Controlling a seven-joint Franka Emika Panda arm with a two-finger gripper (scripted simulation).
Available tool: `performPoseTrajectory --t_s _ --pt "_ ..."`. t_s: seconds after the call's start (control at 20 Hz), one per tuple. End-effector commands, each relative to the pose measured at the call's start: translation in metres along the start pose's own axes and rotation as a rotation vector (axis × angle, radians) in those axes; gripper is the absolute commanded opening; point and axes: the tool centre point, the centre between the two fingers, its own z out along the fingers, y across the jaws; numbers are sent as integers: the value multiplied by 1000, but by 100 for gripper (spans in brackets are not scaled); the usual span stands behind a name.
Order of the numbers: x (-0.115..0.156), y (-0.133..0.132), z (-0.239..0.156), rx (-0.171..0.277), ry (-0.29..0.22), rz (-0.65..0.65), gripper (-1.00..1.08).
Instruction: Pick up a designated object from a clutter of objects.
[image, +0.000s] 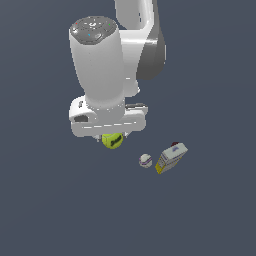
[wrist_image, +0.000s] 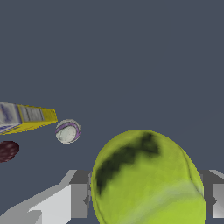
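The yellow-green tennis ball (image: 112, 140) with a dark printed mark sits right under the hand of my arm in the exterior view. In the wrist view the tennis ball (wrist_image: 146, 175) fills the space between my two fingers (wrist_image: 79, 192), and both pads touch its sides. My gripper (image: 112, 142) is shut on it. The small white ball (image: 145, 160) with red-blue markings lies to the exterior view's right of it. The white-and-yellow box (image: 170, 157) lies just beyond that. Both also show in the wrist view, the white ball (wrist_image: 68, 131) and the box (wrist_image: 26, 117).
A small dark red object (image: 175, 145) lies beside the box's far end and also shows in the wrist view (wrist_image: 6, 151). The floor (image: 210, 210) is a plain dark grey surface all around.
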Motion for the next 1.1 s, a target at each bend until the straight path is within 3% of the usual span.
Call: performPoseTrajectory --t_s 0.0,0.55,1.05 --pt "-11 10 -29 0 2 0 -100" --pt "-48 47 -133 0 2 0 -100" --pt "-60 63 -174 -1 2 0 -100"
